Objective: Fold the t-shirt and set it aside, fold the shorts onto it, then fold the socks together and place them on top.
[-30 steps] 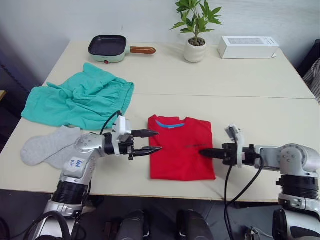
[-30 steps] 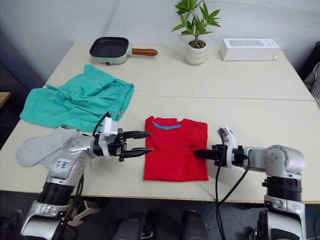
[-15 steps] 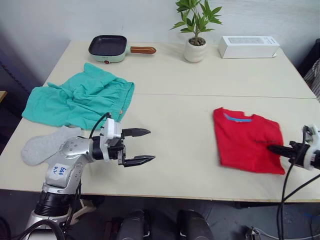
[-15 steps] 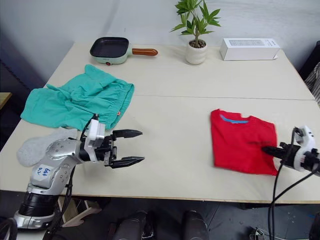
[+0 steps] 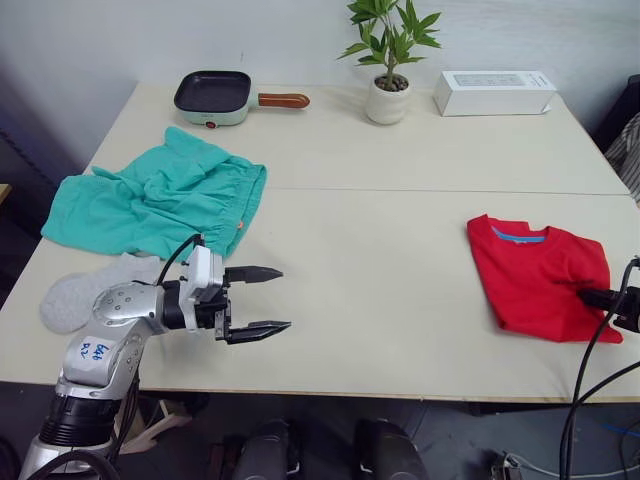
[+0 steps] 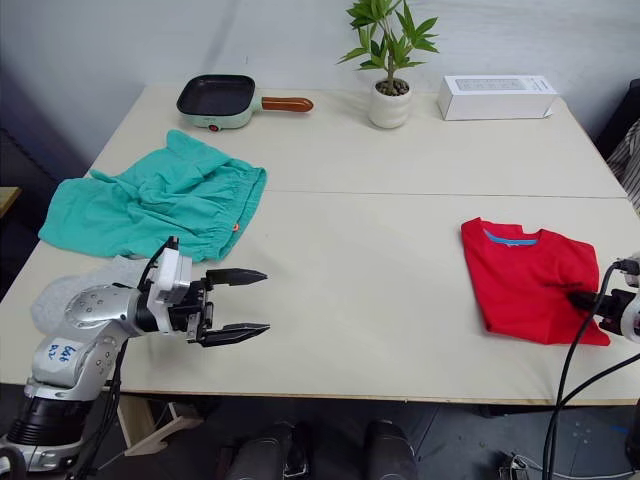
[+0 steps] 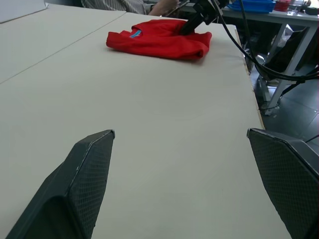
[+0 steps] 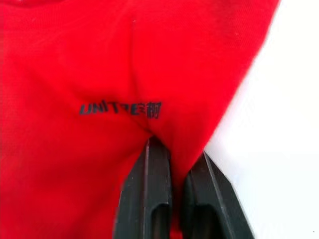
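- T-shirt [image 5: 540, 283], bright red with a blue inner collar band, lay folded into a compact rectangle near the right edge of the counter [image 5: 400, 260], collar toward the far side.
- The right pincer [image 8: 169, 164] was clenched on a fold of the red fabric at the shirt's near right edge; the wrist view showed its two black fingers [image 8: 149, 194] pressed close together with cloth pinched between them, just below a dark printed logo [image 8: 119, 108].
- The shorts [image 5: 155, 200], teal and rumpled, lay spread on the left half of the counter, well apart from the t-shirt, with a small orange tag [image 5: 239, 224] at their right edge.
- The socks [image 5: 85, 295], light grey, lay at the near left edge of the counter, just in front of the shorts and partly behind the left arm.
- The left pincer [image 5: 265, 300] hung over bare counter near the front edge, between the socks and the t-shirt but much closer to the socks; its fingers were spread wide and held nothing.
- At the far side of the counter sat a mint-green pan [image 5: 214, 96] with a brown handle, a potted plant [image 5: 389, 60] in a white pot, and a white box [image 5: 494, 93].
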